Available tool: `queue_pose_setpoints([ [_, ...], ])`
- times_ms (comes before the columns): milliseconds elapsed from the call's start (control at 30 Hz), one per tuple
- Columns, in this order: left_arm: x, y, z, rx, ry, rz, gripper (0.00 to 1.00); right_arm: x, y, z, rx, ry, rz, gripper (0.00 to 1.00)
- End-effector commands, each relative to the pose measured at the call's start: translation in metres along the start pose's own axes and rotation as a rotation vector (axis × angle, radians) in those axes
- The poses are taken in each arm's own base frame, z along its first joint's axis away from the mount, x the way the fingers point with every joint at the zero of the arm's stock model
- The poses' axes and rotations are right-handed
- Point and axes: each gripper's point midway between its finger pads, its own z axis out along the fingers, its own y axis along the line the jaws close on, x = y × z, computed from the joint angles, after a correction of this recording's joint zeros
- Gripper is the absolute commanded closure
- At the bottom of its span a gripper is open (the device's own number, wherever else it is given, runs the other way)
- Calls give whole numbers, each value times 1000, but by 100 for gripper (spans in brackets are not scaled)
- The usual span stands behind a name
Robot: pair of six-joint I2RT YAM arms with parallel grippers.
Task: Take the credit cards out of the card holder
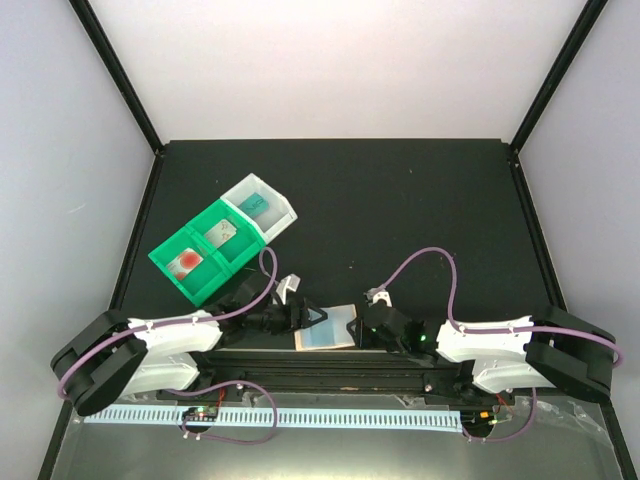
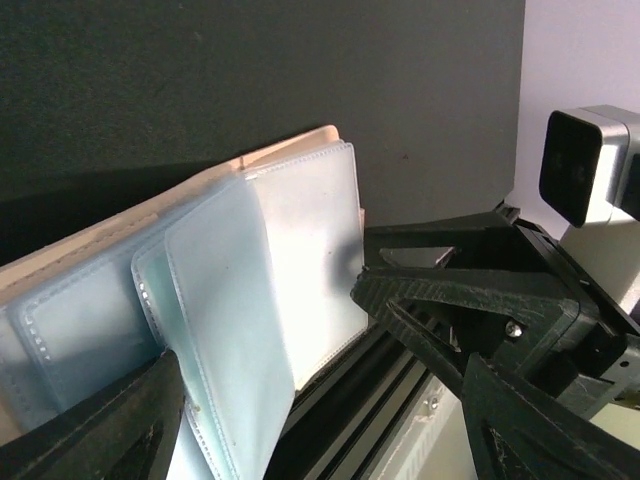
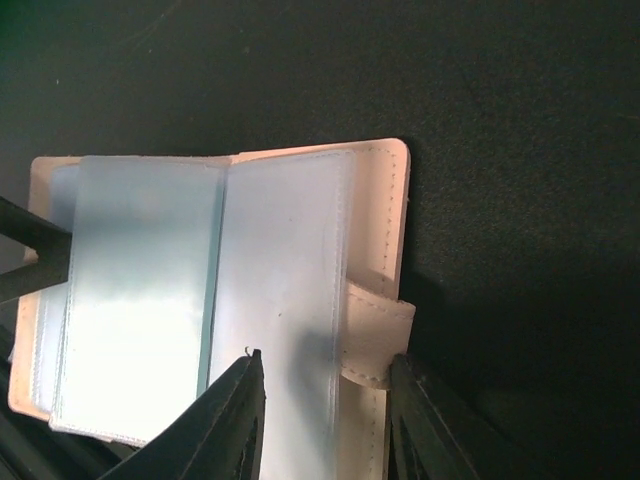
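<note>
The card holder [image 1: 327, 327] is lying open at the near edge of the bench [image 1: 400, 200], pretty much dead centre, with a claw on each side of it. Its peach-tan cover is being shown face down and the pale blue sleeves [image 2: 240, 300] face up. In the left wrist view a couple of those sleeves are being fanned up off the stack.

The strap tab [image 3: 375, 340] on the holder's right edge is being straddled by the right claw [image 3: 322, 365]. The fingers are being held partway closed, one over the clear sleeve and one just beside the tab. Whether anything is actually being pinched there can't be told, tbh.

The left claw [image 2: 320, 380] is being held spread wide at the holder's left side. The loose sleeves are sitting between its fingers and nothing is being clamped.

Further out, to the far left, three credit cards [image 1: 220, 232] are being kept in bins, one per compartment. The red-blotch card [image 1: 186, 262] is in the nearer compartment of the green bin [image 1: 215, 290], and the pale card is in the compartment just beyond it. A teal card [image 1: 254, 203] is in the white bin [image 1: 285, 222], which is touching the green bin's far end. Both bins are being seen well apart from the holder.
</note>
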Motion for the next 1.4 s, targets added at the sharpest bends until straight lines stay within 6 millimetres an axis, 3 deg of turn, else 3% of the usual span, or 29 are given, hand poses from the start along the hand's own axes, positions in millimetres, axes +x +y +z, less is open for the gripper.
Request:
queue_pose_setpoints([
  [0, 4, -53, 1, 152, 45, 78, 22, 3, 3, 1, -23, 10, 10, 65],
  [333, 2, -60, -11, 152, 9, 97, 22, 4, 1, -1, -28, 11, 11, 66],
  [567, 6, -59, -3, 163, 40, 91, 22, 4, 6, -1, -44, 14, 5, 70],
  [800, 9, -64, 2, 183, 65, 101, 22, -9, -6, -20, 19, -44, -13, 72],
  [1033, 8, -69, 5, 187, 73, 112, 22, -16, 15, -35, -129, -90, -8, 74],
  [1233, 8, -58, 7, 146, 65, 108, 24, -14, 32, -33, -192, -64, -31, 75],
  [1367, 7, -53, 7, 126, 58, 107, 25, -11, 46, -25, -237, -36, -47, 70],
])
